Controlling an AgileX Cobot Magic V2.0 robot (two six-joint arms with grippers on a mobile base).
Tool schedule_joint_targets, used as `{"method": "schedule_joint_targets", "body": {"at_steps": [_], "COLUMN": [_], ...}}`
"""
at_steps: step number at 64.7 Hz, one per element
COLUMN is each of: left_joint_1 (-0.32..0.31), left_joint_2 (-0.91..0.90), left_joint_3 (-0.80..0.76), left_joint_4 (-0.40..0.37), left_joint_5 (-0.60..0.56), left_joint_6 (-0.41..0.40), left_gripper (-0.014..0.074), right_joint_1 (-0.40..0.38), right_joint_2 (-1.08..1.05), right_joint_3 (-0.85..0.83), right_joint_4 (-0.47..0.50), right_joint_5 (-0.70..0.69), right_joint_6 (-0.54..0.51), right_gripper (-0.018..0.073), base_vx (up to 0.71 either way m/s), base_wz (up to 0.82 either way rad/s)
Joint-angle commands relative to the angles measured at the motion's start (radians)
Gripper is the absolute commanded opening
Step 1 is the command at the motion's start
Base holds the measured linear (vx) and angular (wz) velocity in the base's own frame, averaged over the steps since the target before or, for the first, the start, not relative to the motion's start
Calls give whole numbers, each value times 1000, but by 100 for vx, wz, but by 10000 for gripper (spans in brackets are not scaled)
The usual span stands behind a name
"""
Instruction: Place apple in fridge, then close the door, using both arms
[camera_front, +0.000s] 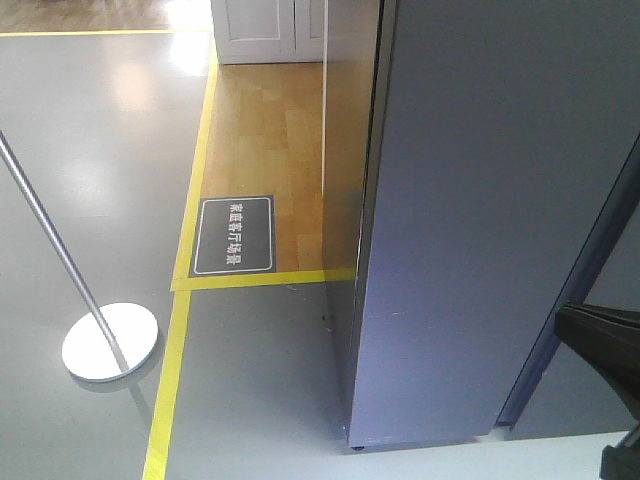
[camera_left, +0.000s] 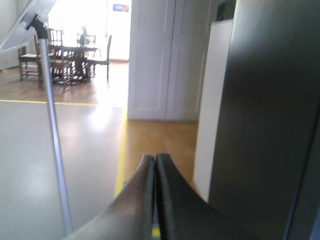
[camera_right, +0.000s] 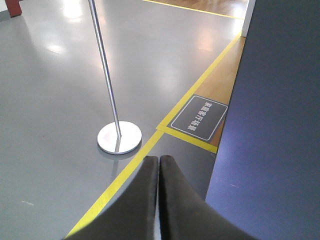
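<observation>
The apple is out of view in every frame. The fridge (camera_front: 470, 220) fills the right of the front view as a tall dark slate-grey face, and none of its white inside shows. I cannot tell the door from the body there. The same dark face stands close on the right in the left wrist view (camera_left: 270, 110) and in the right wrist view (camera_right: 275, 125). My left gripper (camera_left: 155, 157) is shut, fingers pressed together with nothing between them. My right gripper (camera_right: 159, 159) is shut and empty too. A black arm part (camera_front: 600, 345) shows at the front view's lower right edge.
A silver pole (camera_front: 55, 250) on a round base (camera_front: 110, 340) stands on the grey floor left of the fridge. Yellow floor tape (camera_front: 190, 250) borders a wooden strip bearing a dark floor sign (camera_front: 233, 235). A white panelled cabinet (camera_left: 160, 60) stands behind.
</observation>
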Motion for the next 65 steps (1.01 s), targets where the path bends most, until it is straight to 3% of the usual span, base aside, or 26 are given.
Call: {"method": "schedule_joint_targets", "body": {"at_steps": [1, 9, 45, 65], "left_joint_1": [-5, -14, -16, 45], "left_joint_2": [7, 7, 7, 7], "left_joint_3": [-22, -22, -22, -22], "left_joint_4": [-96, -108, -87, -76], "left_joint_5": [-13, 26, 22, 20], "left_joint_6": [172, 200, 168, 166], "left_gripper": [-6, -6, -6, -6], "right_joint_1": [-7, -7, -7, -7], "right_joint_2": [1, 1, 1, 1], "right_joint_3": [-26, -26, -26, -26], "right_joint_4": [38, 38, 38, 38], "right_joint_5": [-34, -34, -34, -34], "right_joint_6": [-9, -9, -9, -9], "right_gripper": [-6, -6, -6, -6], "base_vx": [0, 0, 0, 0], "base_wz": [0, 0, 0, 0]}}
